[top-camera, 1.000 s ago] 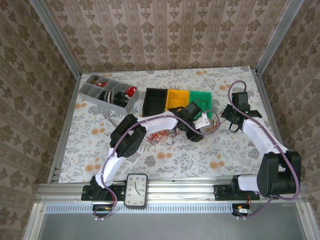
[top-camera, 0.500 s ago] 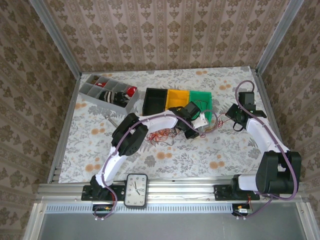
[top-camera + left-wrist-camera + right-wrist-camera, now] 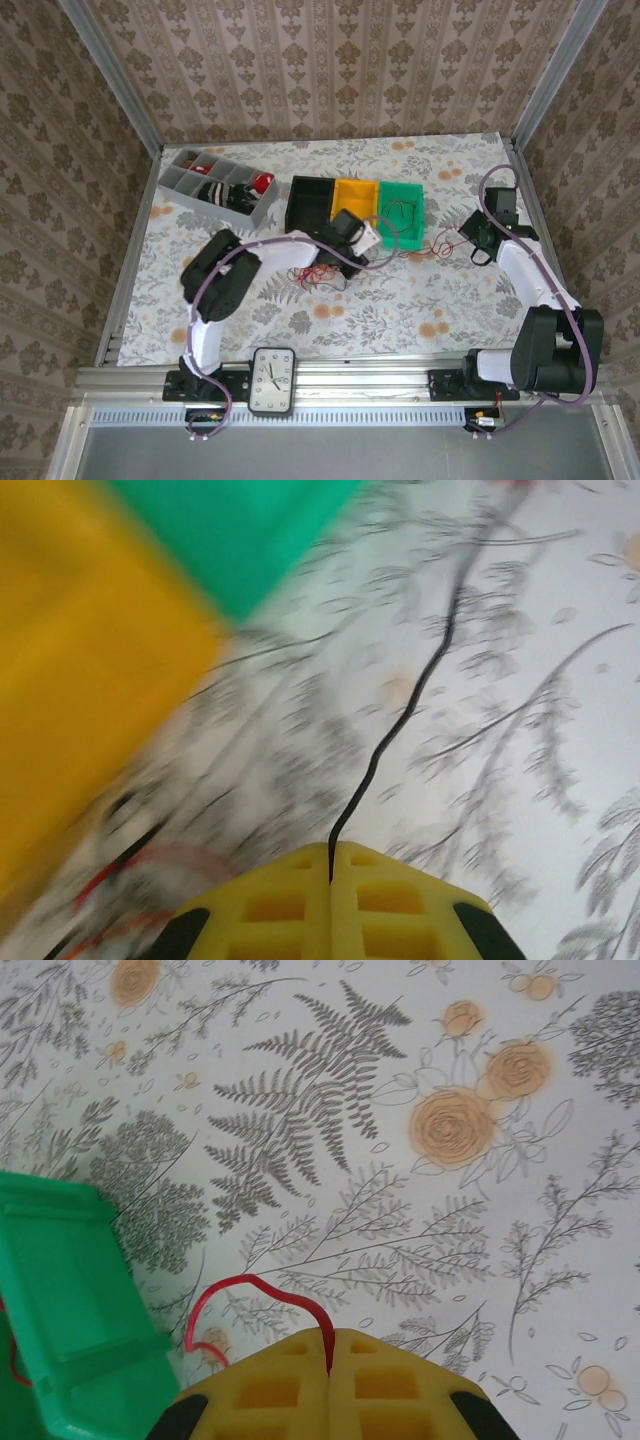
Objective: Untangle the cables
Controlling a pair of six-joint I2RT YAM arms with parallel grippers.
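My left gripper (image 3: 330,865) is shut, its yellow fingers pinching a thin dark cable (image 3: 402,720) that runs away over the flowered table. In the top view it (image 3: 371,246) sits just in front of the yellow bin (image 3: 354,203). My right gripper (image 3: 329,1344) is shut on a red cable (image 3: 248,1282) that loops off to the left towards the green bin (image 3: 60,1300). From above, the right gripper (image 3: 467,243) is right of the green bin (image 3: 404,210), with thin cable (image 3: 425,250) stretched between the two grippers. A red and orange tangle of cables (image 3: 318,272) lies under the left arm.
A black bin (image 3: 311,200) stands left of the yellow one. A grey compartment tray (image 3: 214,186) with small parts is at the back left. A clock (image 3: 272,380) sits on the front rail. Metal frame rails border the table on both sides.
The left gripper has shut on the dark cable and pulled back left, from the green bin to the yellow one. The right gripper has drawn right with the red cable, stretching the wires.
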